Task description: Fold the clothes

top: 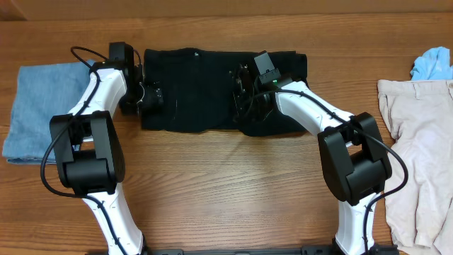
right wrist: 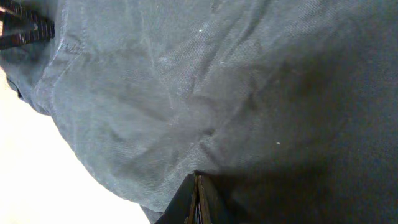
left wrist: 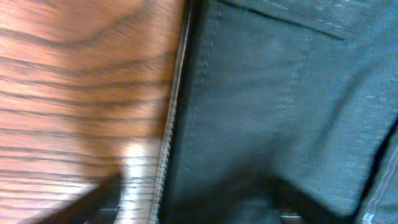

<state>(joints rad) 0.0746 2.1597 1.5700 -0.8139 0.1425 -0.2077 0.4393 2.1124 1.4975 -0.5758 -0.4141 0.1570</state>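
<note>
The black shorts [top: 198,85] lie spread flat at the back middle of the table. My left gripper [top: 151,97] is at their left edge. In the left wrist view its fingers [left wrist: 199,205] are apart, one over the wood and one over the black cloth [left wrist: 267,106], with the stitched hem between them. My right gripper [top: 245,93] rests on the middle of the shorts. In the right wrist view its fingers [right wrist: 198,202] are pressed together, and folds in the cloth [right wrist: 186,106] run toward the tips.
A folded faded-blue garment [top: 39,106] lies at the left, close to my left arm. A beige garment [top: 417,156] lies at the right edge, with a light-blue one [top: 433,64] behind it. Bare wood [top: 226,184] lies in front of the shorts.
</note>
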